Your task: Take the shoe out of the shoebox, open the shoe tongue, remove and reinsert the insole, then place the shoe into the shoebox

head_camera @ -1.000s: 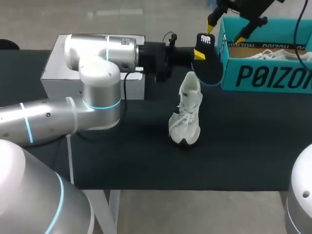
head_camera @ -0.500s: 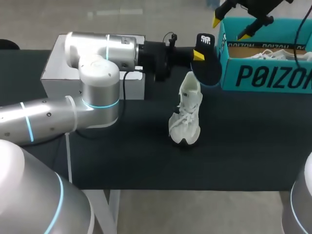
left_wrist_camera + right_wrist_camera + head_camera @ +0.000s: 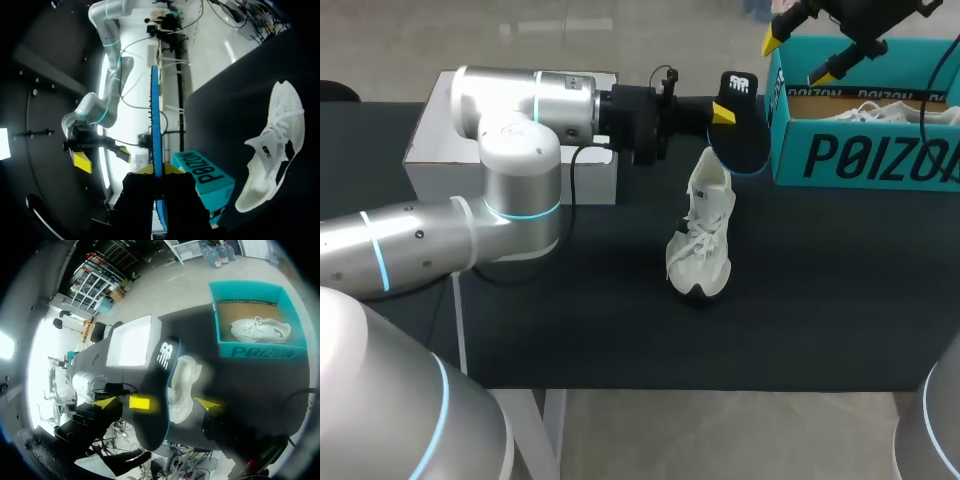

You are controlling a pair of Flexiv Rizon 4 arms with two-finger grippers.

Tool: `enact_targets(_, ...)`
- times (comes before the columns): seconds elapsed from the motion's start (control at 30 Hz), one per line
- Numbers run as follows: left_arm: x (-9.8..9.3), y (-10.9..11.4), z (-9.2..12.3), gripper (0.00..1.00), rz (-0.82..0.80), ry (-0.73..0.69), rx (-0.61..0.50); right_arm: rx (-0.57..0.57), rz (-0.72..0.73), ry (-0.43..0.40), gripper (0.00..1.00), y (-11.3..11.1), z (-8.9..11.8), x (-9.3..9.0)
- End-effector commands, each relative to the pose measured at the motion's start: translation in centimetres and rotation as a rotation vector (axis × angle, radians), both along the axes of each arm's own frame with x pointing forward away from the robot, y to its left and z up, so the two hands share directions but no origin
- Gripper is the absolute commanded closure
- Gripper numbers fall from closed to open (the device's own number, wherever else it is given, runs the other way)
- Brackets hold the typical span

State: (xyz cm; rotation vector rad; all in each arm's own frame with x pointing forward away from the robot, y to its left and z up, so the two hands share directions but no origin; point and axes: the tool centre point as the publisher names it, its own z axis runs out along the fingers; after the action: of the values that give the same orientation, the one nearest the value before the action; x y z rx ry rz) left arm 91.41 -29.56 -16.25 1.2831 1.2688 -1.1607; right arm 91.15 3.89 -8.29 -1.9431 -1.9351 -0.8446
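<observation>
Nearest me, the white shoe (image 3: 703,235) stands on its sole on the dark table (image 3: 620,320), toe toward me and heel away, laces loose over the front. It is out of the box and nothing grips it.

Just past its heel is my left gripper (image 3: 724,116), reaching in level from the left side. Its fingers are clamped on the insole (image 3: 742,135), one on each face. In the left wrist view the insole runs edge-on between them as a thin blue line. The insole is dark with a blue rim. It is held roughly flat, well above the table and the shoe.

Behind my left arm sits a white box (image 3: 440,150).

Farther off, right of the insole and close beside it, is the teal shoebox (image 3: 860,155), open, with a second white shoe (image 3: 260,330) lying inside.

Farthest, my right gripper (image 3: 800,57) hangs above the shoebox's near-left corner, fingers spread wide with nothing between them.
</observation>
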Motion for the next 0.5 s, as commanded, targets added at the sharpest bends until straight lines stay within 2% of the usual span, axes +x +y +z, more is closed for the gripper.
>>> enact_targets(0.03, 0.2, -0.1, 0.0, 1.0, -0.008, 0.006, 0.0, -0.009, 0.0, 0.006, 0.0, 0.0, 0.2, 0.1)
enact_targets(0.17, 0.4, 0.0, 0.1, 1.0, -0.025, 0.086, -0.008, -0.006, 0.001, 0.019, 0.0, 0.0, 0.1, 0.0)
enact_targets(0.33, 1.3, 0.3, -0.2, 1.0, -0.051, 0.336, 0.01, -0.004, -0.005, 0.031, 0.0, -0.2, -0.1, 0.0)
enact_targets(0.5, 1.3, 0.4, -0.2, 1.0, -0.046, 0.329, 0.034, -0.018, -0.013, 0.038, 0.0, -0.4, -0.3, -0.1)
